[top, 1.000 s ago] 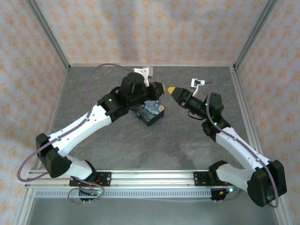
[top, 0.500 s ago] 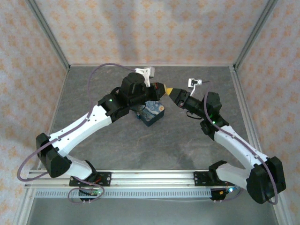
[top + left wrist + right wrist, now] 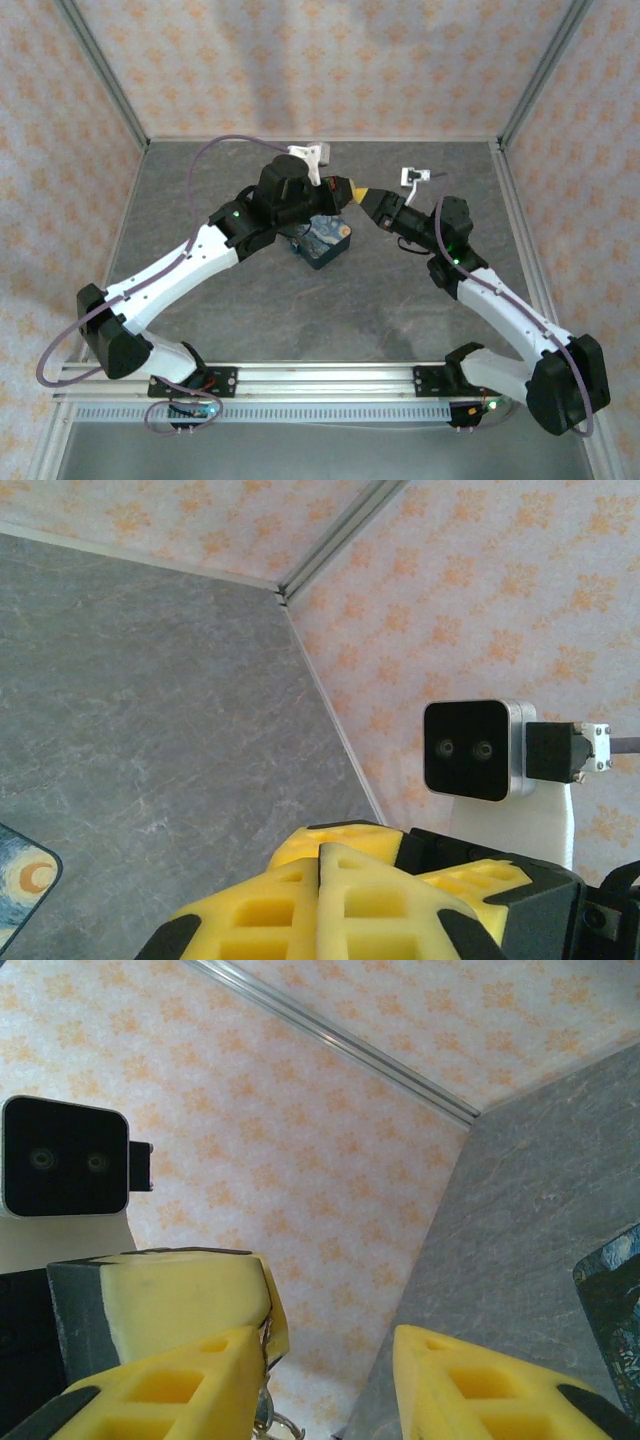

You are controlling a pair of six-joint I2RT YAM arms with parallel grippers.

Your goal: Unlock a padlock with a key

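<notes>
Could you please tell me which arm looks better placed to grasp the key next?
Right, probably: the right pincer stands open facing the shut left pincer, with the small pale metal key dangling between them, just inside the right one's reach.

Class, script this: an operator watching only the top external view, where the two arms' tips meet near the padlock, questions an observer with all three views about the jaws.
Operator: Tips merge from above. Are the right jaws open?
Observer: Yes; the right wrist view shows wall between their yellow fingers.
Operator: Anything at the left jaws?
Observer: Small metal links hang at their tip in that view; what they are attached to, I cannot tell.
</notes>
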